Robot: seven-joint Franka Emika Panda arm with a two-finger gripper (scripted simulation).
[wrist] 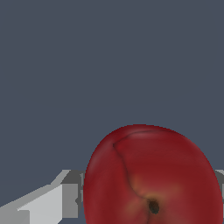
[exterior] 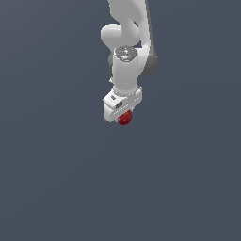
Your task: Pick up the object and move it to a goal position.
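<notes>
Surround: flat, even slate-grey field in both views; no edge, corner or seam showing, no other items near the arm, nothing across its line.

Arm (exterior: 126,56): white, smooth, rounded joints with grey bands, hanging down from the top of the exterior view. Boxy white hand at its lower end.

Gripper (exterior: 123,116): fingers mostly hidden behind the fruit-like lump; a pale grey finger (wrist: 65,197) sits against one side in the wrist view, another sliver at the opposite side. Pinching the object.

Object (exterior: 124,118): dark red, roundish, glossy, with a dark crease and small stem pit; held directly under the hand, between the fingers.
</notes>
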